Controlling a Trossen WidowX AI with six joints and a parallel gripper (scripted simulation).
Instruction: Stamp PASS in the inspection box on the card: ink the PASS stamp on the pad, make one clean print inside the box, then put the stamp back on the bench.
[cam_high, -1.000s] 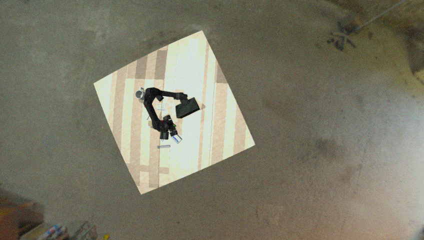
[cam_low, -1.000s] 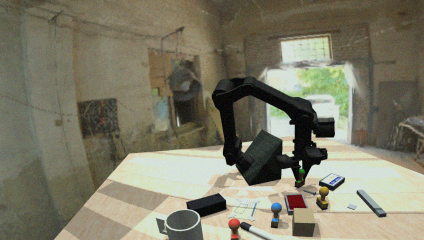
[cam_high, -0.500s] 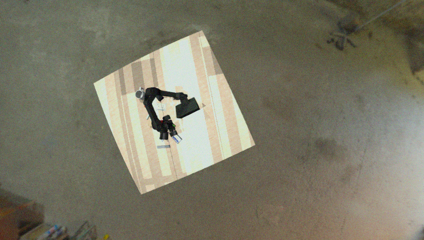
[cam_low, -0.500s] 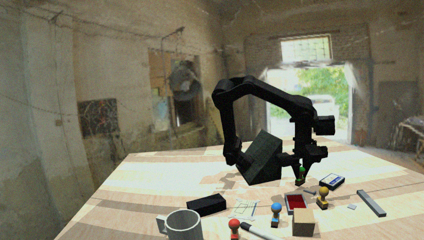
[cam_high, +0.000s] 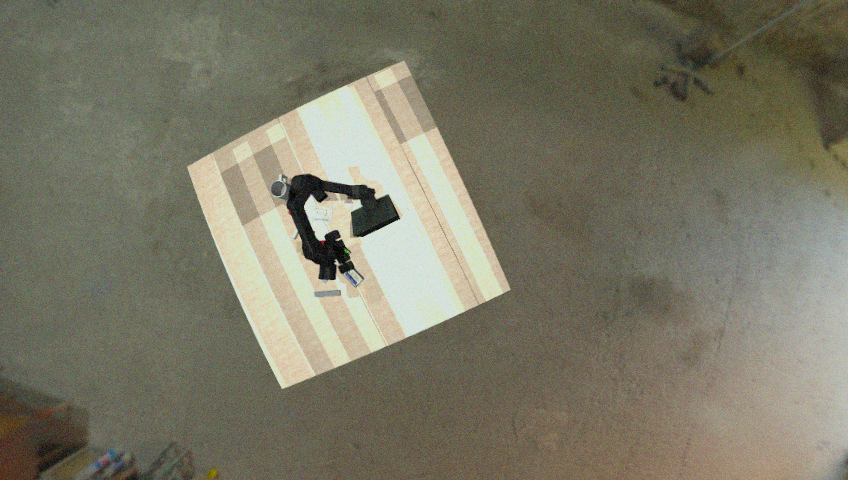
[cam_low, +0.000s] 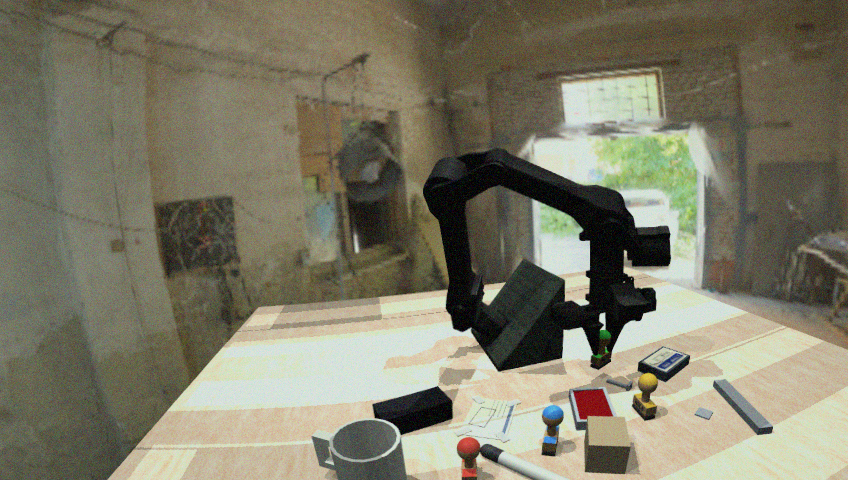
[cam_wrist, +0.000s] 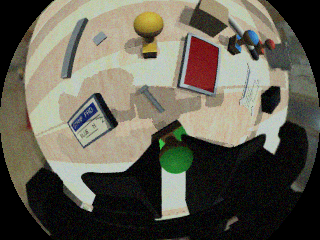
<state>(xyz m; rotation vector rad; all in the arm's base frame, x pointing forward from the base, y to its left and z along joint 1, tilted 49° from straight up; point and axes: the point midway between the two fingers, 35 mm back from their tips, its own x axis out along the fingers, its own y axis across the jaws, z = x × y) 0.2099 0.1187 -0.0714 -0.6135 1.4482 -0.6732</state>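
My gripper (cam_low: 605, 349) (cam_wrist: 170, 140) is shut on the green stamp (cam_low: 604, 336) (cam_wrist: 176, 159), which stands upright between the fingertips. Its base is at or just above the bench; I cannot tell which. The lettering on the stamps is not readable. The open red ink pad (cam_low: 592, 403) (cam_wrist: 201, 66) lies in front of the gripper in the exterior view. The card (cam_low: 502, 423) (cam_wrist: 248, 95) lies farther left there, with an outlined box and no print that I can see. In the top view the arm mostly hides the stamp.
A yellow stamp (cam_low: 646, 386) (cam_wrist: 149, 26), a bolt (cam_low: 619, 383) (cam_wrist: 152, 99) and a lidded stamp pad (cam_low: 664, 362) (cam_wrist: 91, 121) are nearby. A blue stamp (cam_low: 552, 418), a red stamp (cam_low: 468, 450), a tan block (cam_low: 606, 446), a marker, a mug (cam_low: 368, 455) and a black block (cam_low: 412, 410) stand around the card.
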